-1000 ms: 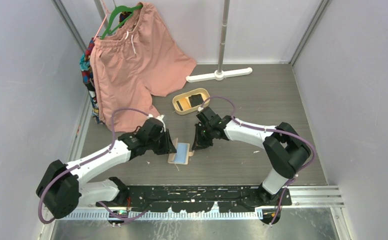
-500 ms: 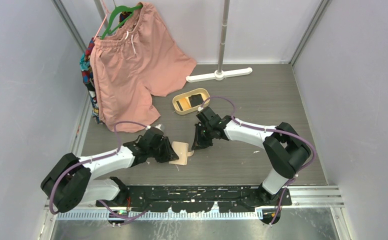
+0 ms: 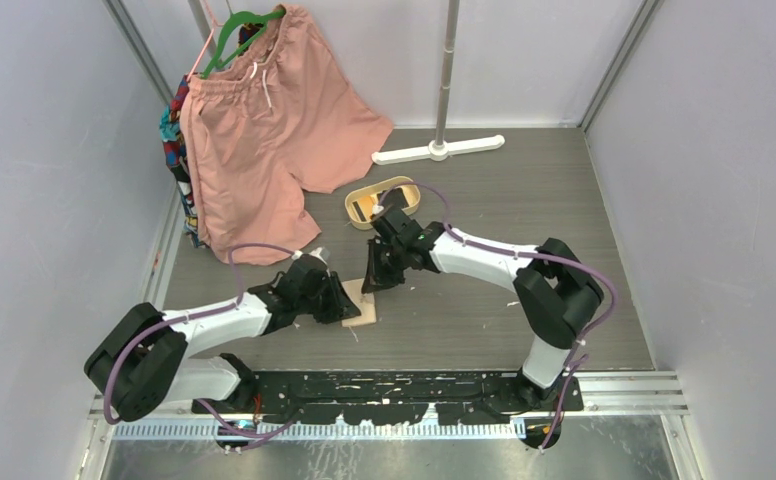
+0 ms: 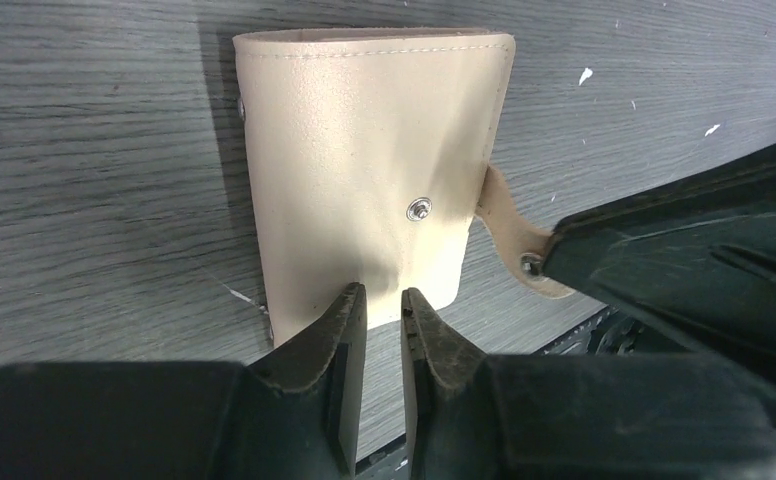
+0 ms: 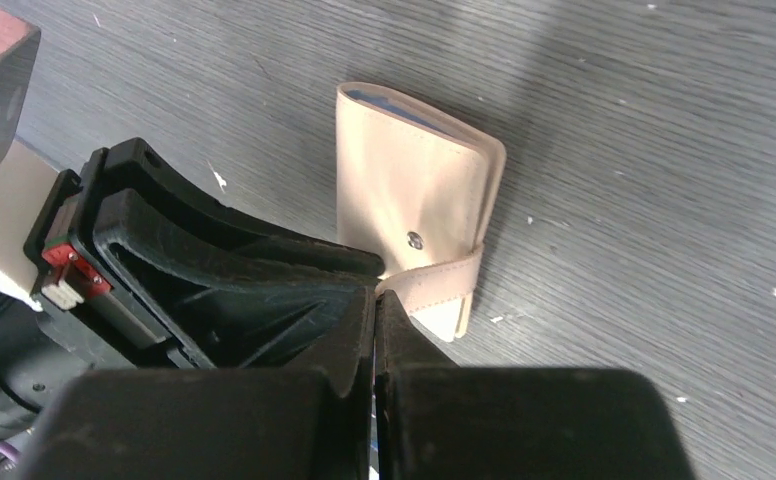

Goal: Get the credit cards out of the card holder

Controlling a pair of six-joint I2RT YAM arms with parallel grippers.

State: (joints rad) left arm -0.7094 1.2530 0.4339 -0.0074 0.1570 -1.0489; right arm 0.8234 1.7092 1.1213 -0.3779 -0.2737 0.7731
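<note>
My left gripper [image 4: 384, 296] sits at the 9 o'clock edge of the card holder [image 4: 364, 160], fingers barely parted, holding nothing. The card holder lies folded shut on the table [image 3: 564, 200], long axis roughly 6 to 12. Its snap tab [image 4: 504, 225] comes off the 3 o'clock edge and touches my fully closed right gripper [image 5: 375, 295].

- Two grippers, tips nearly meeting: the left gripper [image 4: 384, 305] and the right gripper [image 5: 375, 300].
- One card holder [image 4: 364, 150], folded, lying right at both sets of tips, with one snap tab [image 5: 434, 283].
- Of the credit cards [image 5: 394, 104], only a blue edge shows at the holder's end farthest from the right gripper, so I can't count them.
- One oval tray [image 3: 352, 207] just behind the right gripper.
- One pair of pink shorts [image 3: 264, 120] on one green hanger [image 3: 239, 25], well beyond the left gripper.
- One white stand [image 3: 439, 150], well beyond the right gripper.
</note>
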